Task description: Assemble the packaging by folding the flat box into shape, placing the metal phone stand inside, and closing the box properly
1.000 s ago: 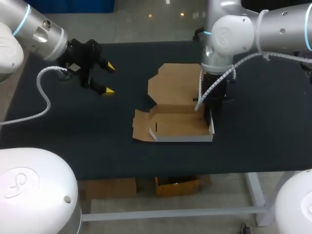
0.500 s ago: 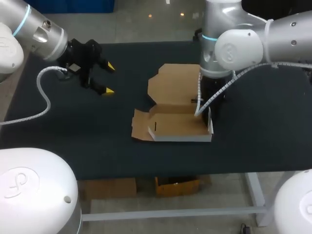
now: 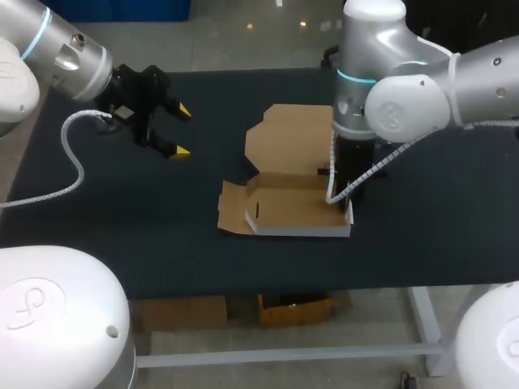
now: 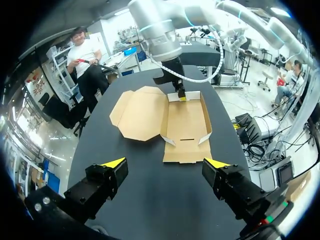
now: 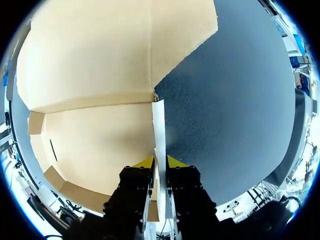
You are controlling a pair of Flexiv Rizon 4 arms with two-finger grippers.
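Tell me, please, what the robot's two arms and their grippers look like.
Both the left arm and the right arm are rounded silver-grey tubes with bulbous joints, each ringed by a thin light-blue band. A white spiral-wrapped cable runs outside each arm to its wrist. The left gripper and right gripper are black and blocky, with two fingers tipped in bright yellow.

left arm (image 3: 69, 50): silver, rounded, pale blue ring
right arm (image 3: 405, 101): same
cable (image 3: 73, 154): white, coiled
left gripper (image 3: 182, 130): black, yellow tips
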